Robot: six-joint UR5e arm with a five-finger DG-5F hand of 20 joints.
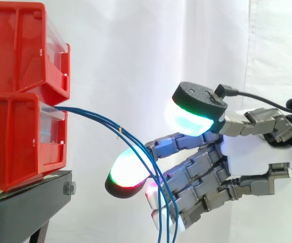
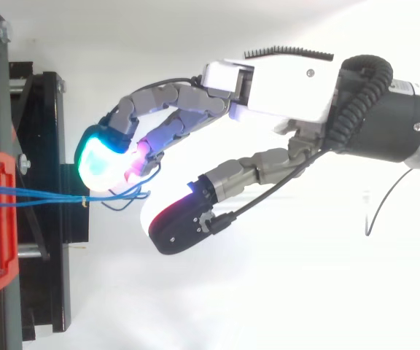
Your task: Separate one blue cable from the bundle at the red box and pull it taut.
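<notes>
I log this as a robotics lab test cell. Evidence: plain white curtain (image 1: 136,61) as backdrop, stacked red bins (image 1: 14,126) on a bolted black stand (image 1: 19,212), robot hand (image 2: 283,87) at work.

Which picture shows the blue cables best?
The side view: the blue cables leave the lower red bin, bunch together and curve down past the robot hand. The top view shows the blue cables as short lines between bin and robot hand.

Bright, even light leaves faint fold shadows on the white curtain (image 1: 136,61). From above, glare washes out the ground below the hand (image 2: 290,87), possibly hiding detail.
</notes>
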